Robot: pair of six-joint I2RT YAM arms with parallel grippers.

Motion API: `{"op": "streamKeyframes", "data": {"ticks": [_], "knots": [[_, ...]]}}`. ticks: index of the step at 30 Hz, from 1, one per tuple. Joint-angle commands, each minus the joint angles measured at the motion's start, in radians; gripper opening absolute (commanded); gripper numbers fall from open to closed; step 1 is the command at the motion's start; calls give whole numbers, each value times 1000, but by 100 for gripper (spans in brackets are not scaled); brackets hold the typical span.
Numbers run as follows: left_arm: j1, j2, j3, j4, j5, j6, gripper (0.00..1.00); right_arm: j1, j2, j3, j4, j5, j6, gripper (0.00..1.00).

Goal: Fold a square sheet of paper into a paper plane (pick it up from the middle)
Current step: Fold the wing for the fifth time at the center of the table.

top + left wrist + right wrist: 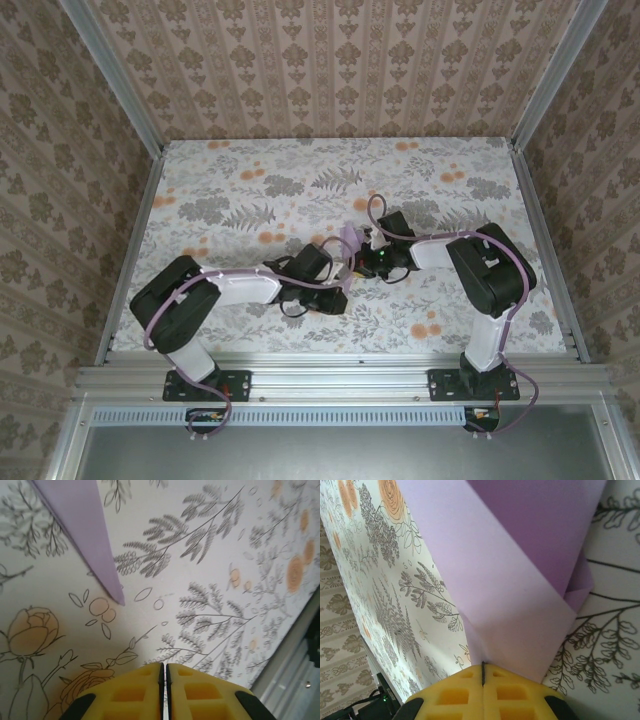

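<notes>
I see the right tool [483, 666] pinching the folded paper [520, 605] at the middle of the table [615, 670]. The left tool [164, 667], slightly open and empty, crowds the paper's point.

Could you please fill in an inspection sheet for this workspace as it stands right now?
Surface: floral tabletop, flat and bare around the arms.
Job's things: folded lilac paper, creased into layers, with one pointed tip.
Clutter: nothing seen.
Grippers: right gripper shut on the paper's edge; left gripper slightly open, holding nothing, apart from the paper's tip.
Cables: lilac cables run along both arms; one loops up near the right wrist.
Surroundings: patterned walls; metal frame rail at the near edge.
</notes>
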Motion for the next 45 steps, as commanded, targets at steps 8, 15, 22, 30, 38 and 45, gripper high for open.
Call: {"op": "streamKeyframes", "data": {"ticks": [8,15,22,30,38,45], "knots": [[146,10,113,69,26,-38,14,-10,28,-57,-39,101,-7,3],[205,126,198,117,42,-35,13,-3,27,-56,-24,92,-3,2],[229,225,255,156,83,-45,14,0,23,-59,-23,89,-5,1],[230,299,303,151,114,-51,14,6,22,-54,-31,89,-12,1],[232,340,341,74,77,-21,14,10,21,-48,-41,90,-17,0],[240,380,395,18,15,-7,14,14,13,-51,-61,98,-28,0]]}}
